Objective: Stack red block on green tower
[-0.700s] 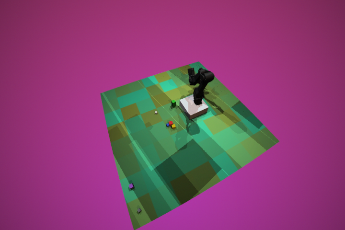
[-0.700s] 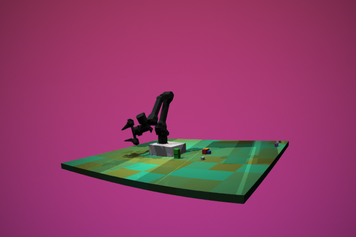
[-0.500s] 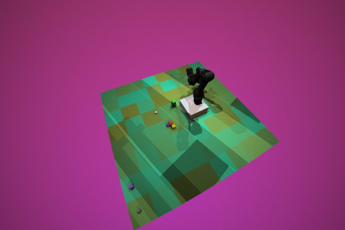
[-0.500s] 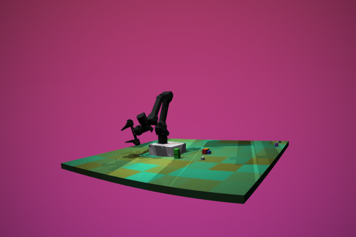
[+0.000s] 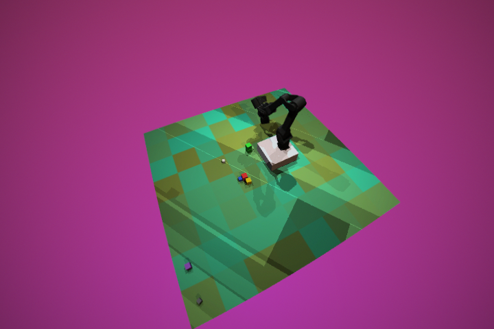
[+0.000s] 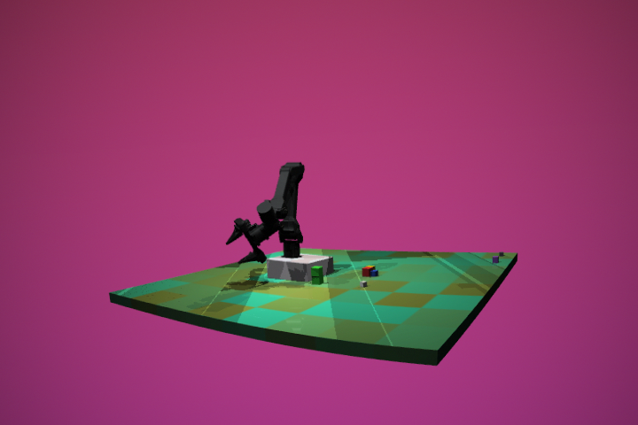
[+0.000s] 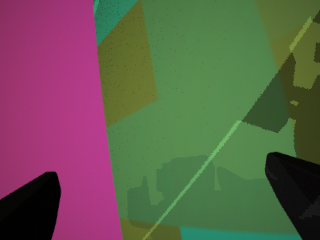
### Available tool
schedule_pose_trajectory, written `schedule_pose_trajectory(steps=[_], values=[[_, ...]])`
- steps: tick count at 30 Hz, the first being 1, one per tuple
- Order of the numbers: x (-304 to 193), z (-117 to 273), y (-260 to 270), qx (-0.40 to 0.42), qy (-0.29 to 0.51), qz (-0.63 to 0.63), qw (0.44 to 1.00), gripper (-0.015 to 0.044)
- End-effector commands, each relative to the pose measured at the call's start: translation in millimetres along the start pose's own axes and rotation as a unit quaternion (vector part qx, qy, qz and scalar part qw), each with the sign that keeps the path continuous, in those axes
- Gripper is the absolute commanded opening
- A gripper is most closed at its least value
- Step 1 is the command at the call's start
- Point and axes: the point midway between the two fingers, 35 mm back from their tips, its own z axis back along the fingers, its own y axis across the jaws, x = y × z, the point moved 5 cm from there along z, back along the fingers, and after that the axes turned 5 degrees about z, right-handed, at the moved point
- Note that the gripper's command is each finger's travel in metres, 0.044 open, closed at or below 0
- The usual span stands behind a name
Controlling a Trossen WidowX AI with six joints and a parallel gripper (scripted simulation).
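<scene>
While claw [image 6: 244, 246] hangs spread (nothing between fingers), red block [image 5: 244, 175] shows no readable markings.

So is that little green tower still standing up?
Yes. The green tower stands upright beside the white base, untouched by the open gripper.

Bare test stage rather than any room, green and olive chequered worktop [image 6: 299, 320] floating as a slab in flat magenta backdrop, black arm [image 6: 284, 200] on a pale grey pedestal [image 6: 291, 267], small coloured cubes scattered about
</scene>
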Motion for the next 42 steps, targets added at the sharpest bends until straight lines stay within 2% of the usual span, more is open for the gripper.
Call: schedule_pose_trajectory(steps=[1, 10, 19, 30, 42], values=[[-28, 11, 2, -0.008, 0.054, 0.086, 0.995, 0.044], [-93, 52, -5, -0.007, 0.18, 0.298, 0.937, 0.044], [-144, 108, -24, 0.018, 0.289, 0.494, 0.82, 0.044], [-180, 190, -60, 0.073, 0.389, 0.684, 0.613, 0.044], [-182, 282, -112, 0.142, 0.452, 0.812, 0.339, 0.044]])
